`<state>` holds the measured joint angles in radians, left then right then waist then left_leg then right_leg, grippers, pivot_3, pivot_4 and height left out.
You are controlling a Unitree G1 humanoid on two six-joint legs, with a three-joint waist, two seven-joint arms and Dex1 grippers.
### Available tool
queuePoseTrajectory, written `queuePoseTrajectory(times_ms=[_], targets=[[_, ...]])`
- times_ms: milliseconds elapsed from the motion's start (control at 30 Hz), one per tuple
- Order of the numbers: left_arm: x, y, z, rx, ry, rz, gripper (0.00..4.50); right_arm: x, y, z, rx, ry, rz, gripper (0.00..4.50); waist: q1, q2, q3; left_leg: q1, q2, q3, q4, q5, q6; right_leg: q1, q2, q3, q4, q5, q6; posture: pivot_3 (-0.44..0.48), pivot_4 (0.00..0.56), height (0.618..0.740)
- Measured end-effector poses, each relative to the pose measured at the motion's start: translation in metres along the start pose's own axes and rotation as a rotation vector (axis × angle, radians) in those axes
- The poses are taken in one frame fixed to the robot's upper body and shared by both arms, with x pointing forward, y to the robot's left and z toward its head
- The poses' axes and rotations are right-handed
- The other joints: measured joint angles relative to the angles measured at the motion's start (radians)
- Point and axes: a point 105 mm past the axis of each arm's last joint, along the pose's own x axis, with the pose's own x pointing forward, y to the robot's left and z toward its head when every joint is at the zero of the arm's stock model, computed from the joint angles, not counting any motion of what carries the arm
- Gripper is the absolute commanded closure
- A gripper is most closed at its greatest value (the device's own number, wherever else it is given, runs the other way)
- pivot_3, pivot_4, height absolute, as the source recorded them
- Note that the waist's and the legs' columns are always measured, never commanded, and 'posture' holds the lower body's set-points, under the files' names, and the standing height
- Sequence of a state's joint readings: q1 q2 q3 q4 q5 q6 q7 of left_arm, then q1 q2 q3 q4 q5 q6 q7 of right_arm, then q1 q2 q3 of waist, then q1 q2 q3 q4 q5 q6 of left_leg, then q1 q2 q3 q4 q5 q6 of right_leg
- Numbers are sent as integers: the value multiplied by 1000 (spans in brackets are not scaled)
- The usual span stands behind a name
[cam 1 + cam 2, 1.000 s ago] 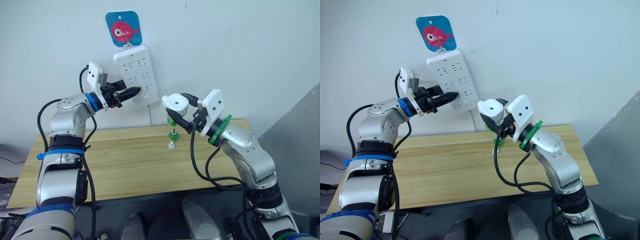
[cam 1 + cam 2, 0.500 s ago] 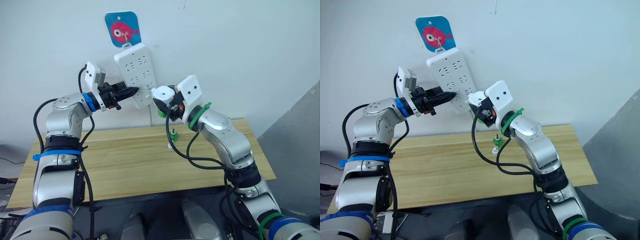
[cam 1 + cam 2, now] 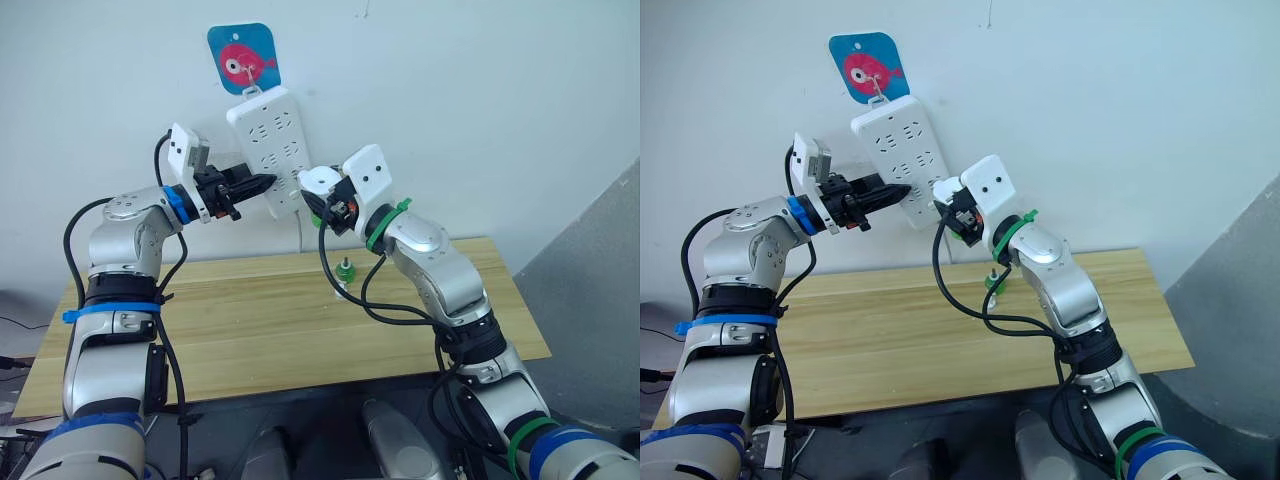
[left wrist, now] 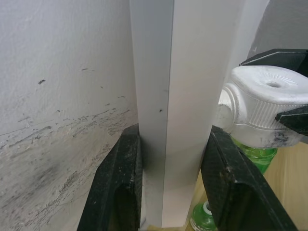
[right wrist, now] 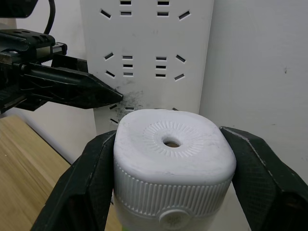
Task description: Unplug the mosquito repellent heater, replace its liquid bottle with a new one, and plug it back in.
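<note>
Right gripper (image 5: 168,183) clamped on the mosquito repellent heater (image 5: 173,161), vent hole facing the camera, green bottle (image 4: 252,156) under it; unit held up just beside the lower end of the wall power strip (image 3: 272,150), not yet seated. Left gripper (image 4: 166,183) pinches the strip's edge between both fingers; another green bottle (image 3: 345,269) stands on the wooden table (image 3: 250,330).

- A plain white wall (image 3: 480,110) stands behind, scuffed in places.
- A blue sticker with a pink fish (image 3: 245,59) is stuck high up.
- A pale wooden table (image 3: 250,330) sits against it.
- A grey wall rises to the right.
</note>
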<state>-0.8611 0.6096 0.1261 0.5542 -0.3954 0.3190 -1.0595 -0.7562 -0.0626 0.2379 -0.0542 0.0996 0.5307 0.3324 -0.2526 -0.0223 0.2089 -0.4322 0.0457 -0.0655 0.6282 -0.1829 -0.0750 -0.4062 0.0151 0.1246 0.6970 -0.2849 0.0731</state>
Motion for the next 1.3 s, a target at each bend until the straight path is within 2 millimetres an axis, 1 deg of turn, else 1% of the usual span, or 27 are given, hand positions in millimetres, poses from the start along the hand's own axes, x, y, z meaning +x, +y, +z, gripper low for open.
queuePoseTrajectory(times_ms=[467,800,1000,1300], targets=[[0,0,0,-3,-2,3,3172,2,2,-4,-24,11,8,1479,0,0,0,0,0,0,0,0,0,0,0,0,0,0,0,-232,165,740],[0,0,0,-4,-3,2,3172,3,1,-3,-33,13,0,1479,0,0,0,0,0,0,0,0,0,0,0,0,0,0,0,-234,165,740],[0,0,0,-13,1,11,3174,13,3,-4,16,14,-25,1479,-2,0,0,0,0,0,1,0,0,0,0,0,1,0,0,-232,165,740],[-6,3,-2,-33,3,41,3175,26,5,-6,30,1,-6,1480,-16,0,0,1,0,0,1,1,1,0,0,0,1,0,0,-229,163,740]])
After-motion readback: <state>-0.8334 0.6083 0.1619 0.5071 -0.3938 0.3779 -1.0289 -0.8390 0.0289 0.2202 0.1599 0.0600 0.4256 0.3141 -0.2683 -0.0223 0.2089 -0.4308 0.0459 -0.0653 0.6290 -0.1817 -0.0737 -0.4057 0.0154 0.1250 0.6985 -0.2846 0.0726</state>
